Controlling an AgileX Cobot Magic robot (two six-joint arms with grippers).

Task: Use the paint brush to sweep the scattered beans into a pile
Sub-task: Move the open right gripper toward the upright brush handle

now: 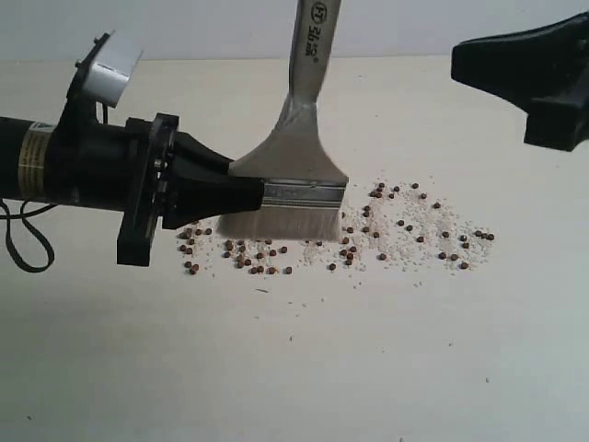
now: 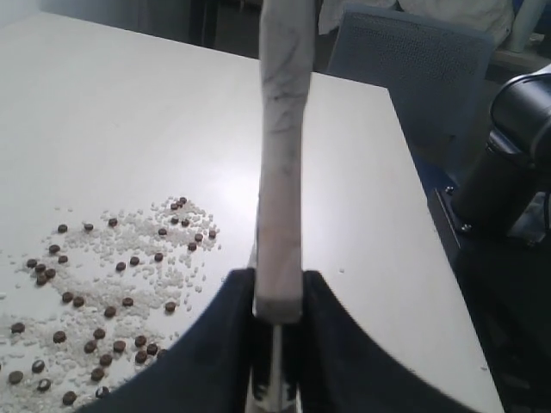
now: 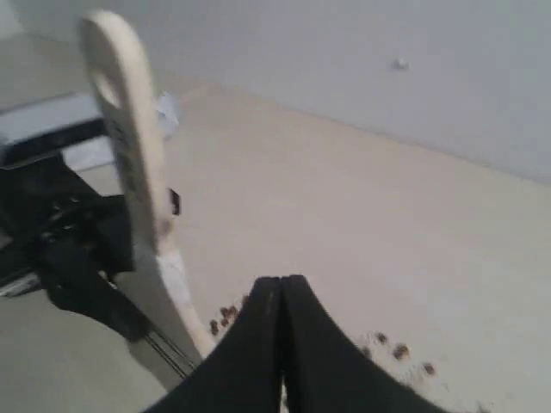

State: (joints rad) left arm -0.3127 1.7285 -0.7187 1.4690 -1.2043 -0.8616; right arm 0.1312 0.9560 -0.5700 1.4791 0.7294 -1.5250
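We see the left pincer (image 1: pixel 250 195) (image 2: pixel 277 344) clamped on the paint brush (image 1: pixel 293 152) (image 2: pixel 282 172) (image 3: pixel 129 138), its two dark fingers pressing the flat faces at one end of the silver ferrule (image 1: pixel 308 191). The pale handle (image 1: pixel 315 46) rises above this pincer. The whitish bristles (image 1: pixel 276 224) hang just below its tip, and their ends hang in the air above the worktop (image 1: pixel 368 368) (image 2: pixel 129 129) (image 3: pixel 362 198). The beans (image 1: pixel 368 230) (image 2: pixel 103 318) (image 3: pixel 392 348) lie in a loose band on the worktop. It starts under the left pincer's fingers, runs along behind the bristles and goes on well past the brush's far edge. A few beans show just beside the bristle ends, and most are scattered singly rather than heaped. Pale crumbs (image 1: pixel 433 216) (image 2: pixel 129 249) are mixed in with them, thickest on the stretch farthest from the left pincer. The right pincer (image 1: pixel 460 60) (image 3: pixel 281 292) has its jaws pressed together with nothing between them. It hangs in the air well apart from the brush, and the far end of the bean band lies below it. From its own camera we make out the handle with the hole at its end standing ahead of the closed jaws, and a few blurred beans on the worktop near their tip.
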